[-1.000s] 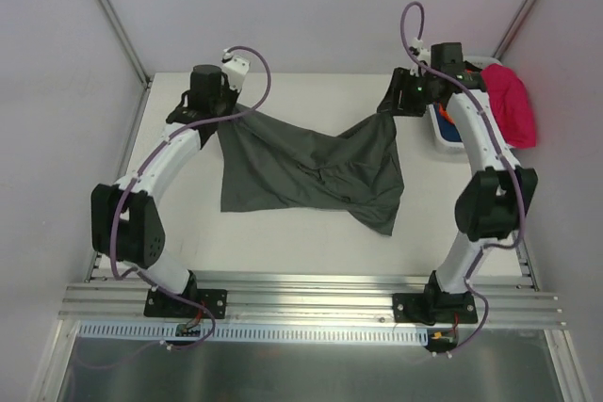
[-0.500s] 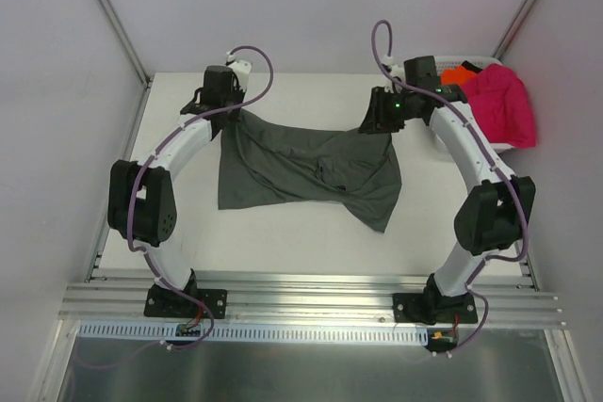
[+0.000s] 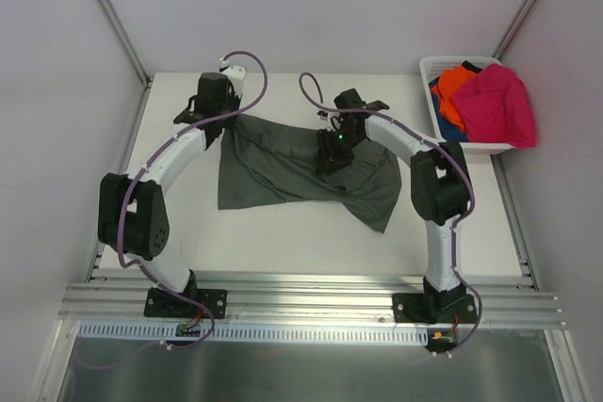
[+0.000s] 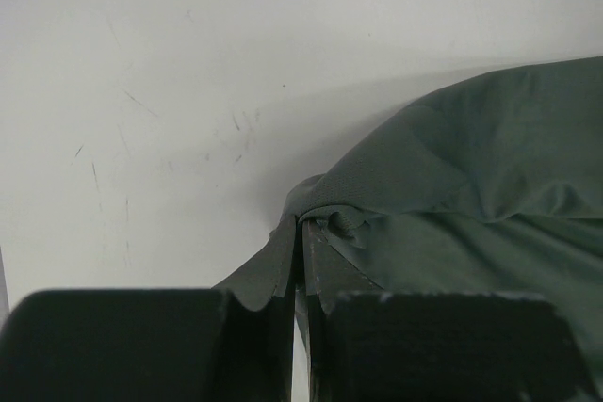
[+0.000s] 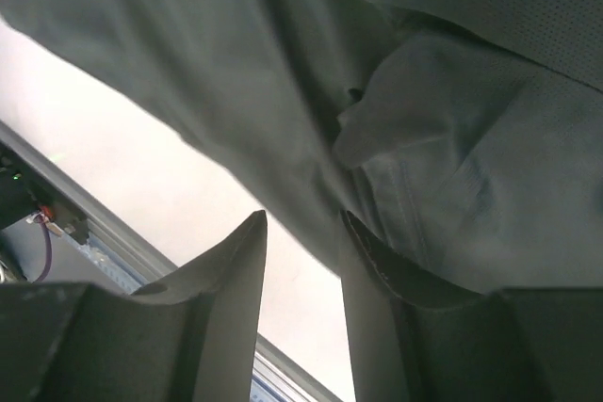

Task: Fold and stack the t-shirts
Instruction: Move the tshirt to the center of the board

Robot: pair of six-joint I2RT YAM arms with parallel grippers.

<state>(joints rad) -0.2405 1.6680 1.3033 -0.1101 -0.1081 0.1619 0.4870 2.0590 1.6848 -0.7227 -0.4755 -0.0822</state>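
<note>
**Left corner pinned, right claw free over the middle of the shirt**

I have the left gripper (image 4: 303, 233) clamped tight on a bunched far-left corner of the dark grey-green cloth t-shirt (image 3: 283, 171). In the left wrist view the fabric is wedged between the closed jaws. I read that hold as an anchor that keeps that corner raised while the other arm works.

The shirt lies spread but rumpled across the middle of the white table (image 3: 283, 242). Its far edge sags between the arms and its near-right corner trails toward me.

The right gripper (image 5: 301, 223) hangs over the shirt's crumpled centre. Its jaws are partly apart with nothing between them, and I see only light through the gap, with cloth beyond. My guess is that it needs a fresh grasp on an edge or sleeve, since the wrinkles there would spoil a clean fold.

The magenta-pink cloth t-shirt (image 3: 499, 105) and the orange cloth t-shirt (image 3: 457, 82) wait heaped in the white plastic lattice basket (image 3: 435, 65) at the far right corner, well apart from the work. No fold is made yet.
</note>
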